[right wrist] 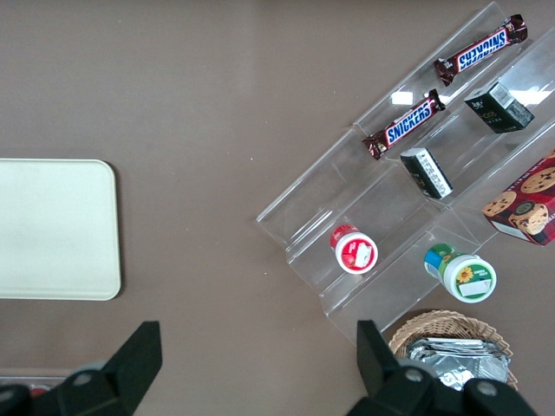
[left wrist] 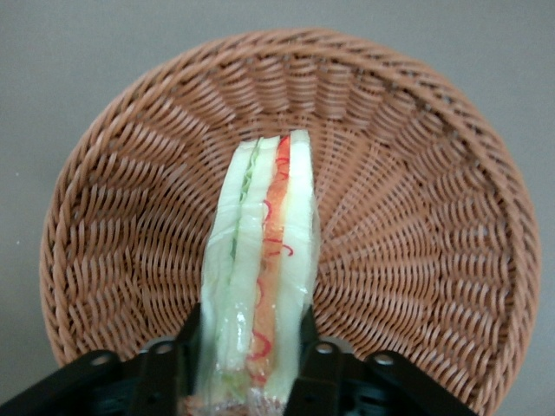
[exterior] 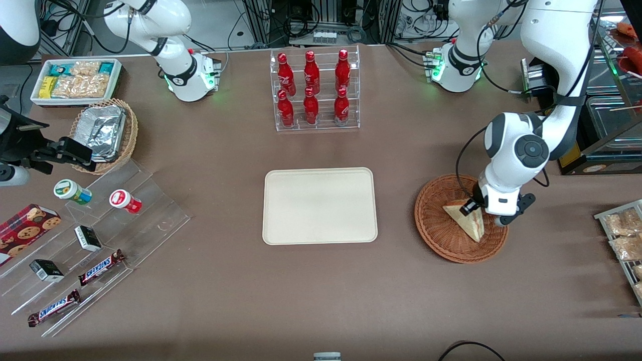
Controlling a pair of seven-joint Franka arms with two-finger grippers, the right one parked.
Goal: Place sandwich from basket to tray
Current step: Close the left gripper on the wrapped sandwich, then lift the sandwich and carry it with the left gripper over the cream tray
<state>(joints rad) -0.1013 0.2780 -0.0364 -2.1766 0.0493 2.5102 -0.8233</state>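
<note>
Snickers bars (exterior: 75,288): two, lying on the clear acrylic step display (exterior: 108,240) at the tabletop's front corner, toward the parked arm's end.
Tabletop (exterior: 321,296): brown, carrying everything here.
Tray (exterior: 320,205): cream rectangle at the tabletop's middle, nothing on it.
Bottle rack (exterior: 315,90): clear, six red bottles, farther from the front camera than the tray.
Basket (exterior: 441,225): reddish-brown wicker, beside the tray toward the working arm's end.
Sandwich (exterior: 467,219): triangular wedge inside the basket, standing on edge, filling stripes showing.
Gripper (exterior: 475,206): down in the basket, fingers (left wrist: 305,347) clamped on the sandwich's two bread faces.
</note>
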